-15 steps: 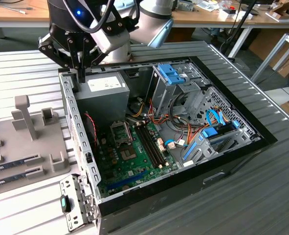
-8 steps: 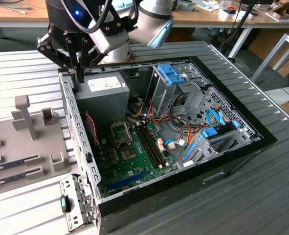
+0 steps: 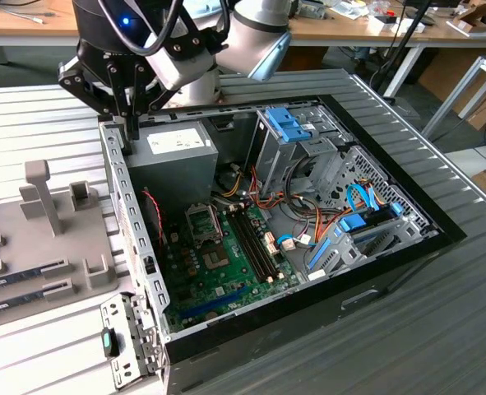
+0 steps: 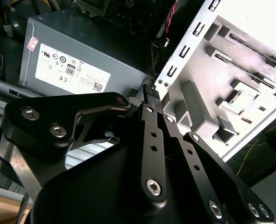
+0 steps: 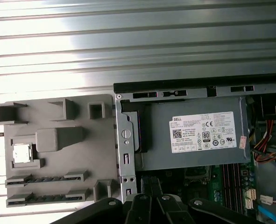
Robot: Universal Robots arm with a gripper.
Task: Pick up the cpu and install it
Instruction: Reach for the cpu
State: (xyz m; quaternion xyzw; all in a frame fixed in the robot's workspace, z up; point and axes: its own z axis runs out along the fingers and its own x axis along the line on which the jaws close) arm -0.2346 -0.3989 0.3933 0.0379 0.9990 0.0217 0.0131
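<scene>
On the exterior view's left sits the tray (image 3: 70, 234); the cpu (image 5: 22, 153) lies flat in one of its pockets, untouched. The gripper (image 4: 150, 88) hangs over the case wall (image 3: 123, 197) beside the power supply (image 5: 194, 135), fingers pressed together on nothing. We judge a good pick needs them opened, centred squarely above the chip, gripping opposite edges evenly, with the socket (image 3: 203, 222) further right
</scene>
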